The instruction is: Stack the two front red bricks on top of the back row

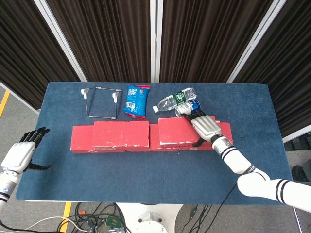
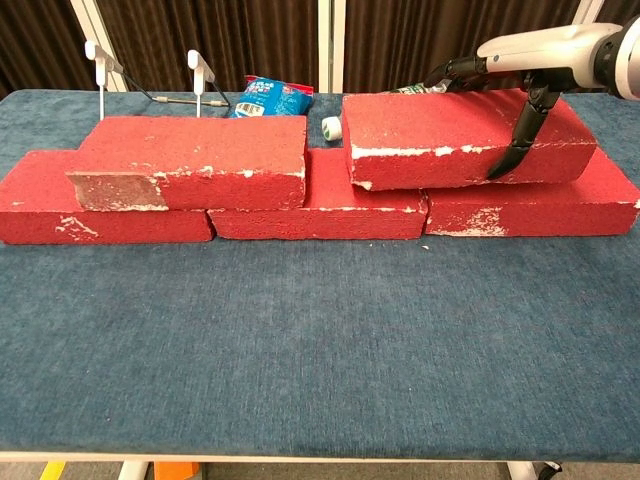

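Observation:
Three red bricks lie end to end as the bottom row (image 2: 320, 205). On its left part sits one upper red brick (image 2: 190, 160) (image 1: 121, 132). A second upper red brick (image 2: 450, 135) (image 1: 174, 131) is held just above the joint of the middle and right bricks. My right hand (image 1: 205, 127) (image 2: 520, 60) grips this brick's right end, with fingers over its top and the thumb (image 2: 520, 135) on its front face. My left hand (image 1: 20, 154) hangs open over the table's left edge, holding nothing; the chest view does not show it.
Behind the bricks on the blue table (image 1: 146, 174) stand a wire frame (image 1: 101, 102), a blue snack bag (image 1: 136, 101), a plastic bottle (image 1: 174, 100) lying down and a can (image 1: 188, 108) just behind my right hand.

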Robot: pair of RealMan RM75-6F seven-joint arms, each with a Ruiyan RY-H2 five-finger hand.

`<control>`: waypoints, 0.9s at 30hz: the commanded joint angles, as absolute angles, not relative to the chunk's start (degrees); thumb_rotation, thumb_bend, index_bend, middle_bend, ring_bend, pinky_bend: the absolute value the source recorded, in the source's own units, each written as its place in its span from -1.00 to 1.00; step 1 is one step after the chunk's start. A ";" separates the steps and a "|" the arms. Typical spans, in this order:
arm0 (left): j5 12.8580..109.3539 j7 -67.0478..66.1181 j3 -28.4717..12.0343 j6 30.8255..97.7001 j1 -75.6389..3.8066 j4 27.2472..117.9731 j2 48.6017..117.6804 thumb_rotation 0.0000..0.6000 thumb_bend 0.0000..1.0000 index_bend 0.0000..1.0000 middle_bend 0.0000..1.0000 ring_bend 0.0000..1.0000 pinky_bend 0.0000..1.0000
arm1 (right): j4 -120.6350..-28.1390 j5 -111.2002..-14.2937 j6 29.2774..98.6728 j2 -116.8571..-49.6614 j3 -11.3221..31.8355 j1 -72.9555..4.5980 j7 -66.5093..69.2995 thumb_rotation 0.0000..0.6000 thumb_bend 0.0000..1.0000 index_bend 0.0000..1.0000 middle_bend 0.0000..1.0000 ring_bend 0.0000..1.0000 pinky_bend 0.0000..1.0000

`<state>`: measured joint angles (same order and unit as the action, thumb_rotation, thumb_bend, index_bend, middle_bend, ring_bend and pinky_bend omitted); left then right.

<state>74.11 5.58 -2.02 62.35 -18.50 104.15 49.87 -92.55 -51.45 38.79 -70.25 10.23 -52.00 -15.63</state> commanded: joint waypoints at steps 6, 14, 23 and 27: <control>74.37 6.35 -2.01 61.90 -18.39 103.64 49.84 1.00 -1.00 -0.92 -1.00 -1.00 -1.00 | -92.27 -49.97 41.31 -72.44 9.54 -52.91 -16.77 1.00 -1.00 -1.00 -0.52 -0.55 -1.00; 74.85 7.16 -2.01 61.97 -18.13 103.13 49.94 1.00 -1.00 -0.92 -1.00 -1.00 -1.00 | -92.48 -48.53 42.29 -73.52 8.83 -53.96 -18.28 1.00 -1.00 -1.00 -0.52 -0.55 -1.00; 75.50 8.56 -2.02 62.57 -17.54 102.25 50.16 1.00 -1.00 -0.92 -1.00 -1.00 -1.00 | -91.66 -46.92 42.66 -75.27 8.23 -54.66 -18.57 1.00 -1.00 -1.00 -0.52 -0.55 -1.00; 76.63 8.67 -1.97 63.43 -17.22 102.38 50.16 1.00 -1.00 -0.92 -1.00 -1.00 -1.00 | -91.61 -46.87 42.87 -75.90 8.31 -54.91 -18.31 1.00 -1.00 -1.00 -0.52 -0.55 -1.00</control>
